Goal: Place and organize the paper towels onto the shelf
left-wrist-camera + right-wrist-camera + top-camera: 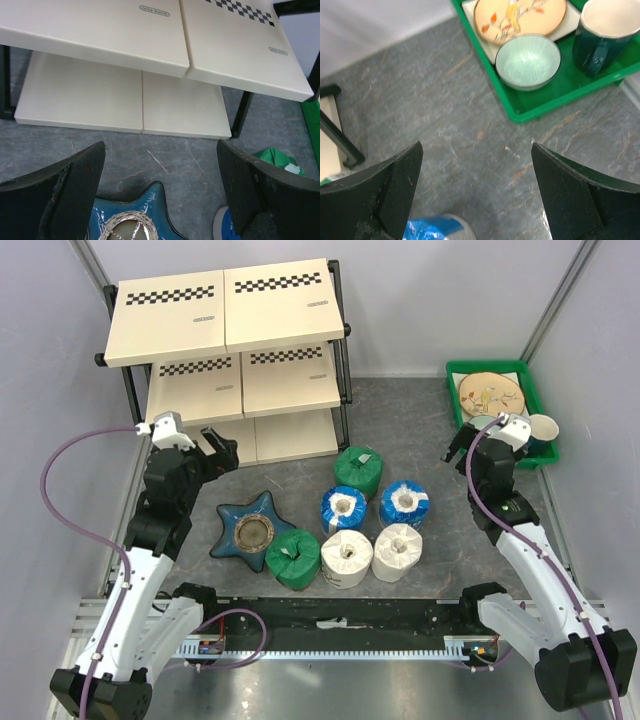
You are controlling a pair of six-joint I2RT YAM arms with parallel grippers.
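Both arms up, nothing in hand. The left gripper (220, 448) has its jaws spread wide and empty, and the right gripper (460, 448) is the same, fully released.

All six paper towels (346, 558) sit in a cluster at centre frame on the grey stone-look mat (420, 420), none on the shelf (230, 310) yet. The shelf stands upper left: smooth cream boards with checkered strips on a black tube frame, all three tiers bare as far as I can see.

Here's what matters. Every roll stands on end, hollow core up, so the long axis is vertical. The jaws would close across the fat round side. From the right gripper, the nearest blue roll (404, 504) lies down and left in the overhead view, and that arm looks the closer of the two. My left sits beside the shelf, with the upper green roll (358, 472) well off to its right.

The rolls are plump and soft, in crinkly glossy wrap, so I judge they'll give under a squeeze. The glazed blue star dish (250, 530) sits just left of the cluster, and the green tray (535, 390) is upper right. Neither is my business.
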